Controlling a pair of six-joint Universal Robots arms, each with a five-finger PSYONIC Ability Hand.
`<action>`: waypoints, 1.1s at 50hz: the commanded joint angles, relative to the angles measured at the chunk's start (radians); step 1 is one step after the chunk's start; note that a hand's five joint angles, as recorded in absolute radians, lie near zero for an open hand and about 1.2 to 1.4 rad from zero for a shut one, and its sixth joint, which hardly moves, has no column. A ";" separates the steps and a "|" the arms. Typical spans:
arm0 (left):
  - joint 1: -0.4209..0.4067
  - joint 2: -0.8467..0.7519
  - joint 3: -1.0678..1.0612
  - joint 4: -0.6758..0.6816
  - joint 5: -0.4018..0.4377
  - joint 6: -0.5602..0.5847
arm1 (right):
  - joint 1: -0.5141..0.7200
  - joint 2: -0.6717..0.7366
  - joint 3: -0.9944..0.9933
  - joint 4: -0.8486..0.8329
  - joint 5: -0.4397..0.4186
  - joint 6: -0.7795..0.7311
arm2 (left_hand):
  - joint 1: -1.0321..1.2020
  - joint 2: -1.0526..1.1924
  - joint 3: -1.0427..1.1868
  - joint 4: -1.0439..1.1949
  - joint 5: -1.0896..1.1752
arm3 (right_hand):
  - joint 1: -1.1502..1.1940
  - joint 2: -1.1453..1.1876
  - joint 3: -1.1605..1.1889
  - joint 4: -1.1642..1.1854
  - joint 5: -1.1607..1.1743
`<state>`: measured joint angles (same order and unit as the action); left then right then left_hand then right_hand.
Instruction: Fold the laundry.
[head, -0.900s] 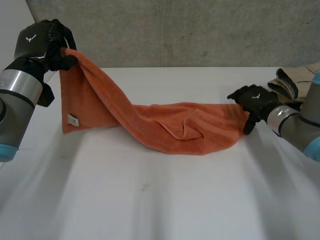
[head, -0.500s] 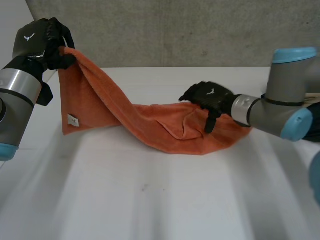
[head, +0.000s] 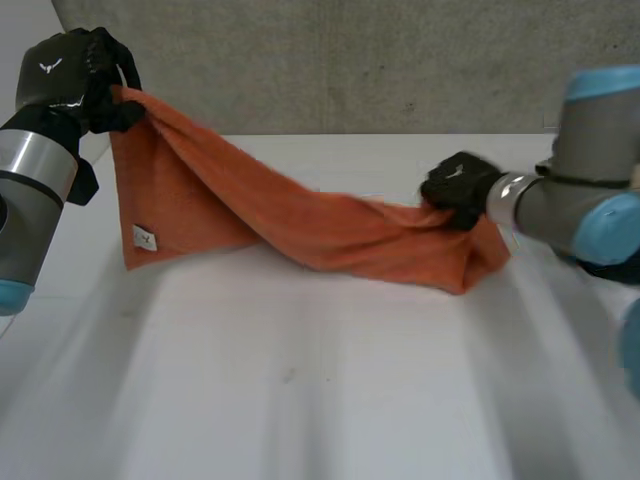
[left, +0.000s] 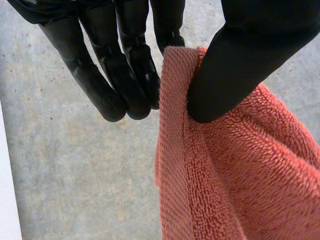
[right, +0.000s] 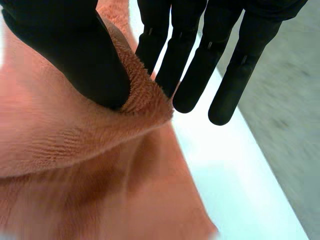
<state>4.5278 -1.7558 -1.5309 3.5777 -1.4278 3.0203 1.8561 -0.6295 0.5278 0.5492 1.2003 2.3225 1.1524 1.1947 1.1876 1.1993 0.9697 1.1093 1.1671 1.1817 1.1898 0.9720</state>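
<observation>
**Right hand moves to the towel's right end; no fold made yet**

Half a second ago the right hand (head: 458, 185) sat over the middle of the towel (head: 300, 225). It has since gone right and taken hold near the right end, which is now lifted, and the loose creases in the middle have pulled out. In its wrist view the thumb (right: 75, 50) pinches a ridge of cloth against straight fingers.

The left hand (head: 70, 80) has stayed high at the far left. Its thumb and fingers clamp the towel's top corner, as its wrist view shows close up.

From that corner the towel runs down in a sloping band to the right hand. Its left part hangs as a flap with a small white tag (head: 145, 238) low down, and the low edge meets the table (head: 320, 390).

I judge the task to be at an early stage: the towel is gripped at both ends and drawn out, but it is neither laid flat nor folded. Spreading it and making every fold are still to do.
</observation>
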 joint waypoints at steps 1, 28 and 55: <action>-0.016 -0.046 0.035 -0.124 0.006 0.123 | -0.060 -0.272 0.365 0.003 0.088 0.006 | 0.244 0.202 0.209 0.197 0.252 | 0.287 0.229 0.215 0.207 0.250; -0.151 -0.363 0.681 0.226 -0.189 0.479 | 0.012 -0.283 0.152 -0.895 0.407 0.316 | 0.244 0.202 0.209 0.197 0.252 | 0.287 0.229 0.215 0.207 0.250; -0.001 -0.473 0.069 -0.025 -0.011 0.857 | 0.040 -0.217 0.861 -0.724 0.199 0.057 | 0.244 0.202 0.209 0.197 0.252 | 0.287 0.229 0.215 0.207 0.250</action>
<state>4.4921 -2.2078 -1.4394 3.6967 -1.4616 3.6989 1.8930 -0.9404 1.4323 -0.3144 1.3549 2.5071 1.1524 1.1974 1.1906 1.2027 0.9698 1.1093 1.1687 1.1876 1.1943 0.9902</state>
